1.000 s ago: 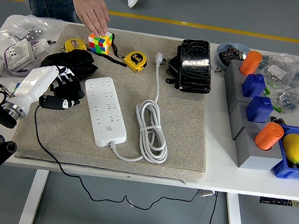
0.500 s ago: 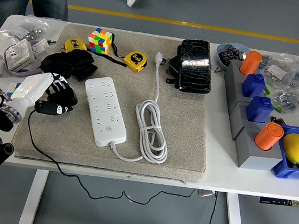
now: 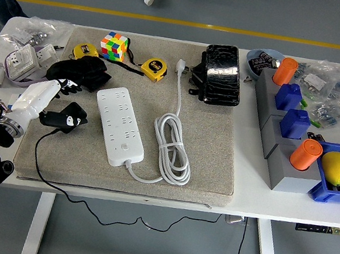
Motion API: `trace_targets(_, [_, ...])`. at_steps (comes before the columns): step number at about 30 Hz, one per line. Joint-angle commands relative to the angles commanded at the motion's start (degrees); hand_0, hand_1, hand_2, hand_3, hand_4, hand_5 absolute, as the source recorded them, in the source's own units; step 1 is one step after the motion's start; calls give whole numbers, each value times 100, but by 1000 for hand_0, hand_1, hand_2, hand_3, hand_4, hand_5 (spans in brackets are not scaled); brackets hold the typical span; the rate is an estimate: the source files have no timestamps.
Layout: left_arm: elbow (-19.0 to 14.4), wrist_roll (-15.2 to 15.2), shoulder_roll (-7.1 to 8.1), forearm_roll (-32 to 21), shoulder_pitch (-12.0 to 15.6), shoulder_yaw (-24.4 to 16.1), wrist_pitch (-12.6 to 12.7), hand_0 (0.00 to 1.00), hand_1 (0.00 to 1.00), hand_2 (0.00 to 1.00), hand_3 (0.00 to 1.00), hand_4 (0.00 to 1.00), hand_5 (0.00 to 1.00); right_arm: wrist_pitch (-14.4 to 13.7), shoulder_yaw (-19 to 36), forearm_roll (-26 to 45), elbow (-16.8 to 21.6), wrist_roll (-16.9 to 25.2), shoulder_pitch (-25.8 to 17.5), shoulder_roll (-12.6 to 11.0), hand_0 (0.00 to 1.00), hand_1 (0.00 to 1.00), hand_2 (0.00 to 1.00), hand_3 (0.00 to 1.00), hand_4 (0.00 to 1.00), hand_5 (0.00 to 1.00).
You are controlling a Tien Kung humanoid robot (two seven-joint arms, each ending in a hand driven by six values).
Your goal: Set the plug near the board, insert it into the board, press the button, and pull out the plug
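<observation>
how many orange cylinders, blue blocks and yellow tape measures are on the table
orange cylinders: 2
blue blocks: 2
yellow tape measures: 2
total: 6

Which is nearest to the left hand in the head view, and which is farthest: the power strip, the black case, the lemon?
From the left hand:
1. Power strip, just to its right on the mat.
2. Black case, at the mat's far edge.
3. Lemon, in the blue bin at the table's right end.
</observation>
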Motion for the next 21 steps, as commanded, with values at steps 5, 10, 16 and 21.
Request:
trace_targets(5, [-393, -162, -5, -364, 114, -193, 56, 536, 680, 696, 719, 998, 403, 1, 4, -9, -4, -6, -14, 12, 568, 660, 664, 549, 928, 467])
trace_targets(10, [-731, -332, -4, -813, 278, -466, 89, 511, 627, 642, 700, 998, 443, -13, 35, -40, 9, -6, 13, 2, 568, 659, 664, 548, 927, 469])
trace_targets(16, [-877, -530, -20, -1486, 403, -826, 119, 490, 599, 599, 635, 942, 415, -25, 47, -1, -16, -7, 73, 16, 567, 660, 664, 549, 927, 467])
trace_targets(21, [-884, -534, -4, -1608, 404, -906, 102, 486, 589, 588, 626, 931, 408, -22, 45, 36, -45, -2, 115, 49, 567, 660, 664, 548, 927, 468])
